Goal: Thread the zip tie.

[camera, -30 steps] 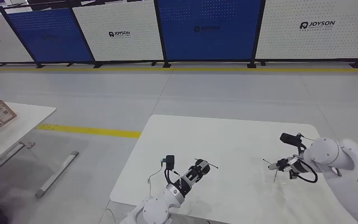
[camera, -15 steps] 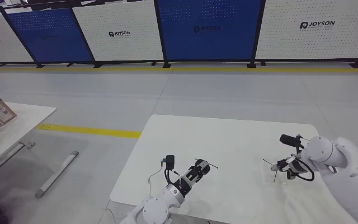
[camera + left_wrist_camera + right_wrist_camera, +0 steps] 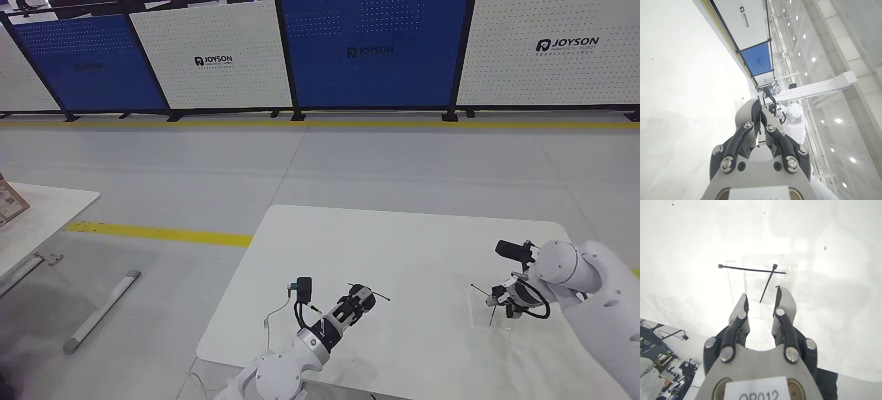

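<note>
Right gripper (image 3: pixel 761 291) shifted; zip ties (image 3: pixel 770 271) seemingly just beyond its fingertips (image 3: pixel 779 292)

Left claw (image 3: pixel 759 109) pinched shut on zip tie (image 3: pixel 381 295); right claw (image 3: pixel 762 291) partly open, pointing downward.

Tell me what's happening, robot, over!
Right gripper open, hovering over two crossed zip ties on clear sheet. Left gripper shut on third zip tie.
</note>
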`<control>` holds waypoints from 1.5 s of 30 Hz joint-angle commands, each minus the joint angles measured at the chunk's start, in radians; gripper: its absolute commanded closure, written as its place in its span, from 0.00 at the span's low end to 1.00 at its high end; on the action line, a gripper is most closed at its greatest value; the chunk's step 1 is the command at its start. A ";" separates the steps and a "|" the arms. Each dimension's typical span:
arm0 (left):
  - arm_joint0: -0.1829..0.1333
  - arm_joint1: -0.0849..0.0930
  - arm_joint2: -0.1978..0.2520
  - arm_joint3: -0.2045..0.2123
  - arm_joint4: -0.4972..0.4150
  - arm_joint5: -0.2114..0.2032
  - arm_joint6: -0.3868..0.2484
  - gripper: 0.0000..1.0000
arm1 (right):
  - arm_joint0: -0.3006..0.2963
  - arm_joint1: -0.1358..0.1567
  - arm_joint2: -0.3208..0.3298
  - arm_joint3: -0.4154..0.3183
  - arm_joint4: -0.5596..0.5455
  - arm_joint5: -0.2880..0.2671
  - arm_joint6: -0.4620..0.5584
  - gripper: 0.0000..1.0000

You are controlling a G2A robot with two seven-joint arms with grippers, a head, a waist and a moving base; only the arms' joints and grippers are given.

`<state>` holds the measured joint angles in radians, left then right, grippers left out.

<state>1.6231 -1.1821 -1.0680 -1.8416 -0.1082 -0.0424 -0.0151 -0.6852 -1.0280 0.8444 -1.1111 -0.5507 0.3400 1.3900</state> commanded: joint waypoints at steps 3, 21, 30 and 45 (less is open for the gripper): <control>0.000 0.000 0.000 0.000 0.000 0.000 0.000 1.00 | 0.008 -0.015 -0.001 0.027 -0.018 0.000 0.000 0.75; 0.000 0.000 0.000 0.000 0.000 0.000 0.000 1.00 | 0.033 -0.081 0.002 0.120 -0.088 0.000 0.000 0.77; 0.000 0.000 0.000 0.000 0.000 0.000 0.000 1.00 | 0.037 -0.098 0.006 0.145 -0.108 0.000 0.000 0.80; 0.000 0.000 0.000 0.000 0.000 0.000 0.000 1.00 | 0.038 -0.111 0.011 0.157 -0.126 0.000 0.000 0.98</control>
<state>1.6231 -1.1821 -1.0680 -1.8416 -0.1082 -0.0424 -0.0151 -0.6463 -1.1391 0.8546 -0.9525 -0.6755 0.3400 1.3900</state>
